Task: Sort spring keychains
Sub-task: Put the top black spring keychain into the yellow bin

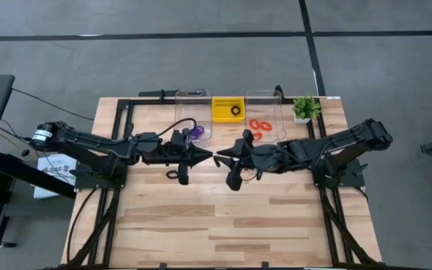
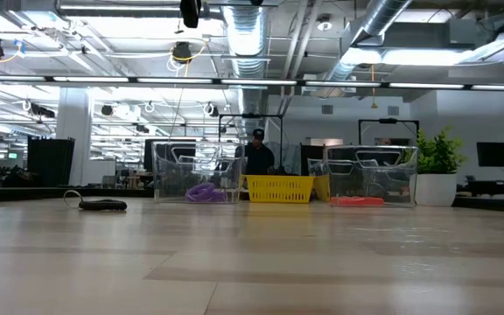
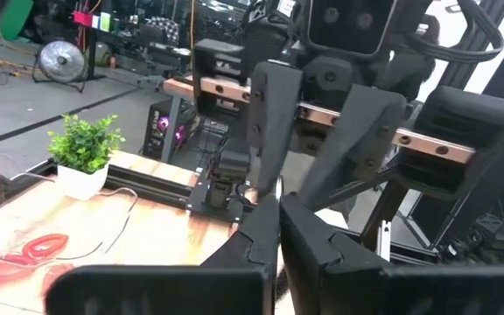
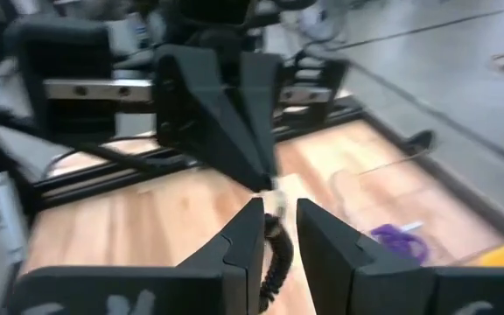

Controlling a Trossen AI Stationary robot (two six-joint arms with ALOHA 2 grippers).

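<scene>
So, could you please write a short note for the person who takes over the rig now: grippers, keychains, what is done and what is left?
Left gripper: shut, above the table's middle, seemingly pinching the top of a black keychain.
Right gripper: tip to tip with the left one, at the same keychain; I cannot tell whether it grips.
Done: purple keychains in the left clear bin, orange-red keychains in the right clear bin, one black ring in the yellow basket.
Left: finish the handover; the black keychain probably goes into the yellow basket.
</scene>
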